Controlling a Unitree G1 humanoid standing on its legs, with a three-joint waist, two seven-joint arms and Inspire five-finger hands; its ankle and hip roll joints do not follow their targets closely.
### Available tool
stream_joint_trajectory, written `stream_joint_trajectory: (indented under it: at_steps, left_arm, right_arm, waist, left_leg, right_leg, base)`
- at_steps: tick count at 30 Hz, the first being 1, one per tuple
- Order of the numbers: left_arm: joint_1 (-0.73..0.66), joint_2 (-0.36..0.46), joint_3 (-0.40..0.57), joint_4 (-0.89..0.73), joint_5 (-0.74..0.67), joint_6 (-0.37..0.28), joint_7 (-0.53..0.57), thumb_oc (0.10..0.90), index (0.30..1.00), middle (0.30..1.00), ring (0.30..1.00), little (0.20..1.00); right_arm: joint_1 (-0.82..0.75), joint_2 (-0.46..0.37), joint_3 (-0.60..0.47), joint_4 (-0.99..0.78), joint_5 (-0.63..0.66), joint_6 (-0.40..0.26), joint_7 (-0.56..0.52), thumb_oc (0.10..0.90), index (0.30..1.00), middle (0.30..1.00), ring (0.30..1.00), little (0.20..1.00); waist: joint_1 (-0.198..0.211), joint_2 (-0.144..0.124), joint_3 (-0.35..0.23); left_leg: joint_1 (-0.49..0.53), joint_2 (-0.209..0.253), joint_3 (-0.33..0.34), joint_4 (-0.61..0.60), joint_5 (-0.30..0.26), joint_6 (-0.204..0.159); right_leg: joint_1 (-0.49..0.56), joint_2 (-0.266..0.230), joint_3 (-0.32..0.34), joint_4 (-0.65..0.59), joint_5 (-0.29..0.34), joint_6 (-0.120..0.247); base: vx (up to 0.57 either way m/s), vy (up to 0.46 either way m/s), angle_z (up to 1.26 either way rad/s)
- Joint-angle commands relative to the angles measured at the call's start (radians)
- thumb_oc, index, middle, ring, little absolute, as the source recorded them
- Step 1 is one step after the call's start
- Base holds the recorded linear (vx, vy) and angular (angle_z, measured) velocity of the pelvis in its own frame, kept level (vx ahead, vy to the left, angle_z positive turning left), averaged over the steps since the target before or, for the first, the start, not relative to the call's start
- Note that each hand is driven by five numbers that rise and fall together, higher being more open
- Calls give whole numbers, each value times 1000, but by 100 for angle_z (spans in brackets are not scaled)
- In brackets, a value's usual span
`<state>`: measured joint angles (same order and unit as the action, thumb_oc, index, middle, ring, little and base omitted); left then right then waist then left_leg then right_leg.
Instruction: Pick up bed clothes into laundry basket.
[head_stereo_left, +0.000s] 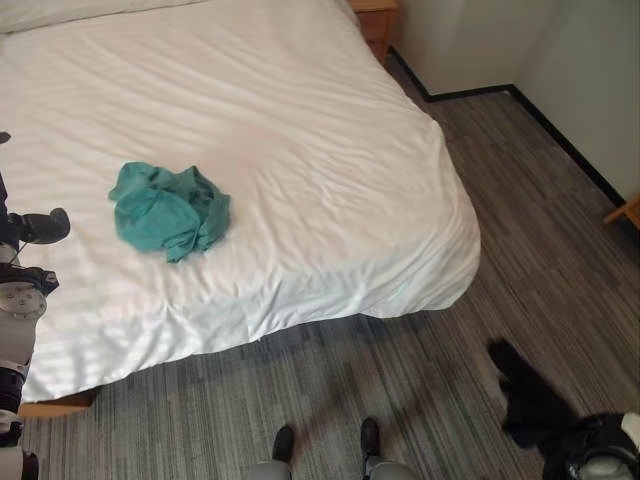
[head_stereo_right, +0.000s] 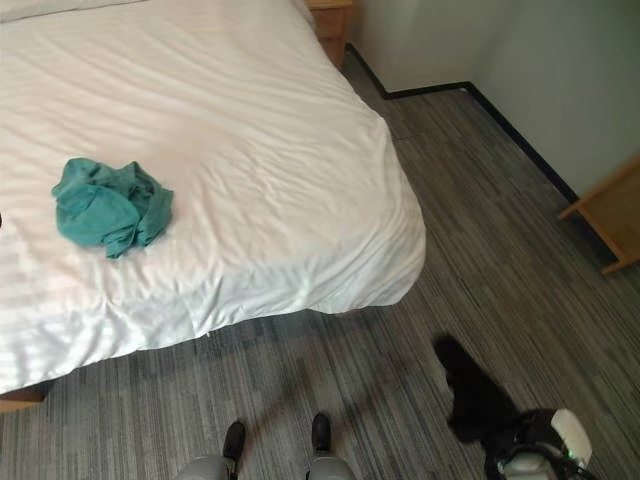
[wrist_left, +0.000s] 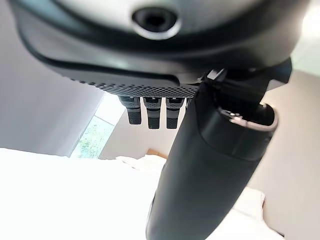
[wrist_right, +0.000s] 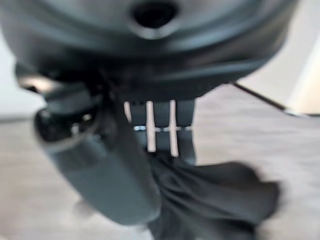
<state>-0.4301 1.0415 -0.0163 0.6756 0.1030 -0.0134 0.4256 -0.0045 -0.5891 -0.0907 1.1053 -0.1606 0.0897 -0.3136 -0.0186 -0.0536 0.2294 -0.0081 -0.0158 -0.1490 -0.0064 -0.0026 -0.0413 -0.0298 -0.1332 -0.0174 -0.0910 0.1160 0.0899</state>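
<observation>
The teal garment (head_stereo_left: 168, 210) lies crumpled in a soft, rumpled heap on the bed (head_stereo_left: 300, 150), whose white quilt shows faint woven stripes and shallow creases. It sits well apart from the left robot hand (wrist_left: 200, 165), which shows in its wrist view above the white bedding with its dark fingers (wrist_left: 150, 112) hanging straight in a row and nothing between them and the thumb. No writing can be read on the cloth.

A dark garment (head_stereo_right: 470, 395), black and limp, hangs from the right robot hand (wrist_right: 100, 165) low over the grey, streaked plank floor (head_stereo_left: 540, 230), far from the teal heap and off the bed's corner. In the right wrist view the cloth spills in folds just past the fingers (wrist_right: 160, 135); the view is blurred, but the thumb and fingers appear to pinch it.

A wooden nightstand (head_stereo_left: 378, 20) stands at the bed's far corner, and another piece of wooden furniture (head_stereo_right: 612, 215) by the wall.
</observation>
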Motion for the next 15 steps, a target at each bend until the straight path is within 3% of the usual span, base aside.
stream_joint_trajectory:
  at_steps: [1,5,12,15]
  left_arm:
    - [-140,43,-6,67,14,-26,43,800,900,900,900,900]
    - [-177,37,-46,149,3,-29,27,800,900,900,900,900]
    - [-136,-41,-66,191,3,-48,21,800,900,900,900,900]
    - [-177,-93,-151,383,78,-9,9,800,900,900,900,900]
  right_arm:
    - [-5,-63,62,20,-15,-25,-12,400,300,300,300,300]
    - [-16,-30,111,30,-23,-23,10,400,300,300,300,300]
    - [-60,-16,194,6,-48,-29,25,400,300,300,300,300]
    - [-104,-33,233,-36,-61,-39,9,400,300,300,300,300]
  waist:
    - [8,16,-117]
    - [5,4,-107]
    - [2,-22,-66]
    - [-23,-44,-11]
  left_leg:
    - [-5,26,-13,-81,0,-23]
    - [10,22,32,-81,-7,-15]
    - [22,18,85,-81,-16,-5]
    - [-1,24,111,-80,-5,-7]
  right_leg:
    - [37,-40,-30,10,-47,128]
    - [14,-52,-4,12,-17,148]
    - [-30,-64,21,14,27,172]
    - [-90,-57,38,20,74,172]
  base:
    - [-3,117,-27]
    - [-11,105,-39]
    - [-41,42,-29]
    - [-161,3,-44]
